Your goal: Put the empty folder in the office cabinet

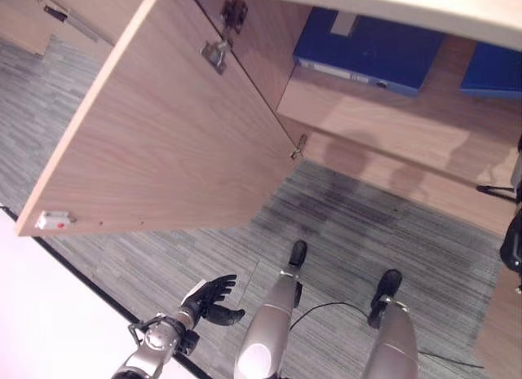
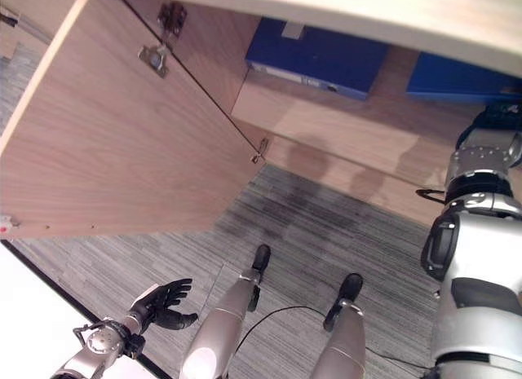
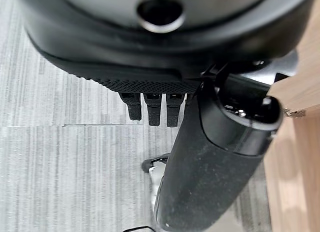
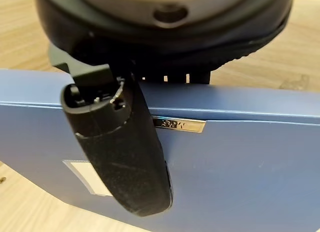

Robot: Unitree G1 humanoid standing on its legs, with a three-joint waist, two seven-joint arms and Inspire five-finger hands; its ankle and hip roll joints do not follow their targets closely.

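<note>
A blue folder (image 4: 240,162) stands against the wooden inside of the office cabinet (image 1: 391,118). My right hand (image 4: 120,152) is shut on it, thumb across its front face and fingers over its top edge. The same folder (image 2: 453,76) sits at the right end of the shelf, with my right arm reaching up to it from the right. A second blue folder (image 1: 367,45) lies further left on that shelf. My left hand (image 1: 214,297) hangs low at the lower left over the carpet, open and holding nothing.
The cabinet door (image 1: 163,126) swings wide open to the left, with metal hinges (image 1: 216,53) along its inner edge. A lower wooden shelf (image 2: 342,175) runs under the folders. Grey striped carpet (image 1: 351,224) covers the floor in front.
</note>
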